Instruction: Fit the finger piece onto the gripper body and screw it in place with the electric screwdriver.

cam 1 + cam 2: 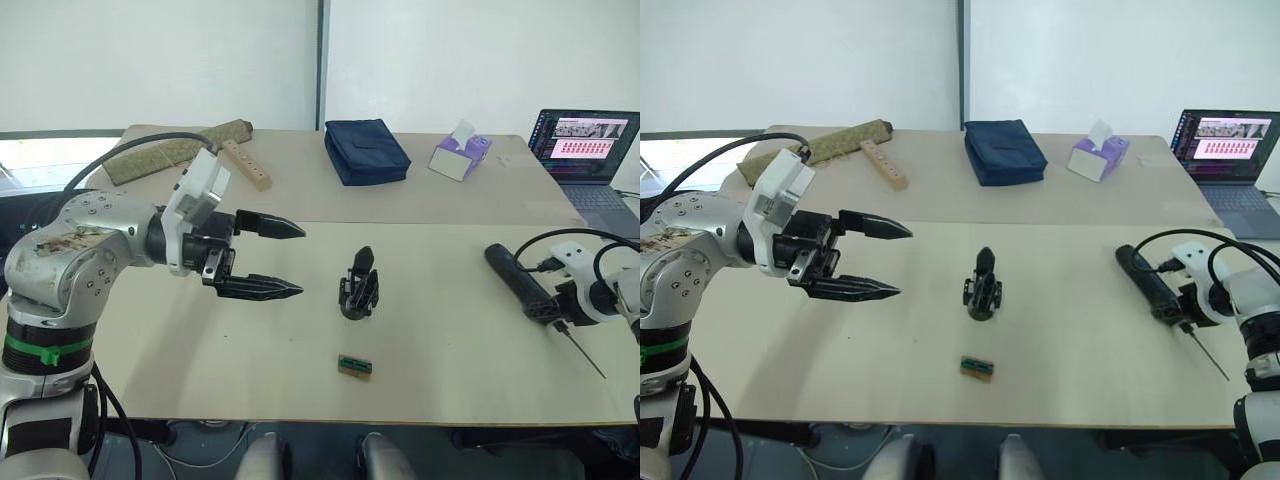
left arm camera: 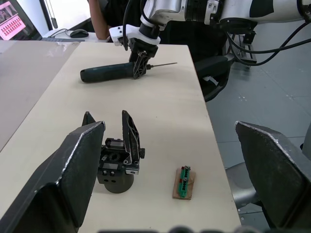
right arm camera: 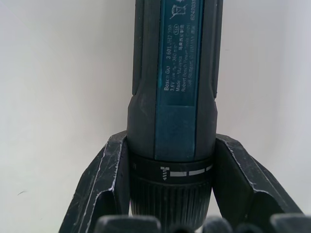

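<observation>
The gripper body stands upright mid-table on its round base, with two pointed black fingers rising from it. A loose finger piece is out of view. My left gripper hovers open to the left of the body, a hand's width away and higher than it. At the table's right the electric screwdriver lies flat, its thin bit pointing to the near right edge. My right gripper is shut on the screwdriver near its ribbed collar, one finger on each side.
A small green-and-brown block lies near the front edge, before the gripper body. On the far table are a navy pouch, a tissue box, a laptop, a drilled wooden bar and a green cushion.
</observation>
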`<control>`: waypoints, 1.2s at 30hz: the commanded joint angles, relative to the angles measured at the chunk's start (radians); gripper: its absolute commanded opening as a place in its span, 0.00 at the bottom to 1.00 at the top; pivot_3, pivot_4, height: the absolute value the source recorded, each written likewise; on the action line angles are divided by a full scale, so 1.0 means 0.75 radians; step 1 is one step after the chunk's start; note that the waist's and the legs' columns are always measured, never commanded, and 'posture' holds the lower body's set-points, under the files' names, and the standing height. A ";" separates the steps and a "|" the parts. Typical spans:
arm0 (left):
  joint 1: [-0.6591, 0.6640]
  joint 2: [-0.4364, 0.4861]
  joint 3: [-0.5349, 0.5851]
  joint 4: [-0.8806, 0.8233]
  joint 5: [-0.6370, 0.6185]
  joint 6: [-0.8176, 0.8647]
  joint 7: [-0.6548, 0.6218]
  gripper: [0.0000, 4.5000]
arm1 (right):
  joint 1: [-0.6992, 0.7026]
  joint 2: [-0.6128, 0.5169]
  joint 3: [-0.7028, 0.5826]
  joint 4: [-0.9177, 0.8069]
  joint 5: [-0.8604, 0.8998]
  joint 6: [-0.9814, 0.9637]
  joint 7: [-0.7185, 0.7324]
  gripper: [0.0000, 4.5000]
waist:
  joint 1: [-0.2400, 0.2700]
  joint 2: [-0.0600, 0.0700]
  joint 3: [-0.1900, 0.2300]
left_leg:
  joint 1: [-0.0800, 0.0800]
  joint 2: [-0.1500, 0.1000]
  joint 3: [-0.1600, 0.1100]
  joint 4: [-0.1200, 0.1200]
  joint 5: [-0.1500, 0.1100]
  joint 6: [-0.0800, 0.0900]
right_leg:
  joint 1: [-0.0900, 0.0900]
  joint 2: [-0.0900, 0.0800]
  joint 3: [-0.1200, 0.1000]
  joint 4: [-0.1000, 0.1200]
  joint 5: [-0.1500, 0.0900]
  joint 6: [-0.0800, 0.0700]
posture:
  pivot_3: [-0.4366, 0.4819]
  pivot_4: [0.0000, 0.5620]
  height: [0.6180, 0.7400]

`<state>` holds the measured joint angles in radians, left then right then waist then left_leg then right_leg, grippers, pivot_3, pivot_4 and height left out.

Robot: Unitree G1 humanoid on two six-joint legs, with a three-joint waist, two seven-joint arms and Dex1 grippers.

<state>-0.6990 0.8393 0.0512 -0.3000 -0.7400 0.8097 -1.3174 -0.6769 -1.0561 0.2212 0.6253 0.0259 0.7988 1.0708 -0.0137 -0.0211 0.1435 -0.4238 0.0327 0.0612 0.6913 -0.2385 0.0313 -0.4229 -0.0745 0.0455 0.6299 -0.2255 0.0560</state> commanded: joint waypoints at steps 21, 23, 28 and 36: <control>0.015 -0.011 -0.138 -0.049 0.038 -0.248 -0.171 1.00 | 0.633 -0.420 -0.074 -0.931 0.162 -0.035 0.349 0.80 | 0.003 0.010 0.008 | 0.000 0.000 0.001 0.002 0.000 0.000 | 0.000 -0.001 0.000 0.001 -0.002 0.001 | 0.48 0.27 0.99; -0.004 -0.026 -0.151 -0.042 0.038 -0.256 -0.174 1.00 | 0.620 -0.430 -0.047 -0.948 0.161 -0.017 0.379 0.95 | 0.003 0.010 0.008 | 0.000 0.000 0.001 0.003 0.000 0.000 | 0.001 -0.001 0.000 0.001 -0.002 0.001 | 0.48 0.27 0.99; -0.047 -0.041 -0.186 -0.029 0.045 -0.285 -0.218 1.00 | 0.515 -0.419 0.059 -1.011 0.129 0.107 0.411 0.99 | 0.004 0.010 0.008 | 0.000 0.000 0.001 0.003 0.000 0.000 | 0.000 -0.001 0.000 0.001 -0.002 0.001 | 0.48 0.27 0.99; -0.064 -0.074 -0.227 -0.017 0.074 -0.318 -0.234 1.00 | 0.371 -0.341 0.215 -0.920 0.007 0.164 0.406 0.99 | 0.003 0.010 0.008 | 0.000 0.000 0.001 0.004 0.000 0.000 | 0.000 -0.001 0.000 0.001 -0.002 0.001 | 0.48 0.27 0.99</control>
<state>-0.7239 0.7869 -0.1236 -0.3060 -0.6907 0.5919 -1.4862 -0.3826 -1.3150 0.3723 -0.0771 0.0502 0.9054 1.3720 -0.0112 -0.0139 0.1494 -0.4239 0.0326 0.0619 0.6940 -0.2385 0.0312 -0.4227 -0.0751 0.0457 0.6305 -0.2269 0.0567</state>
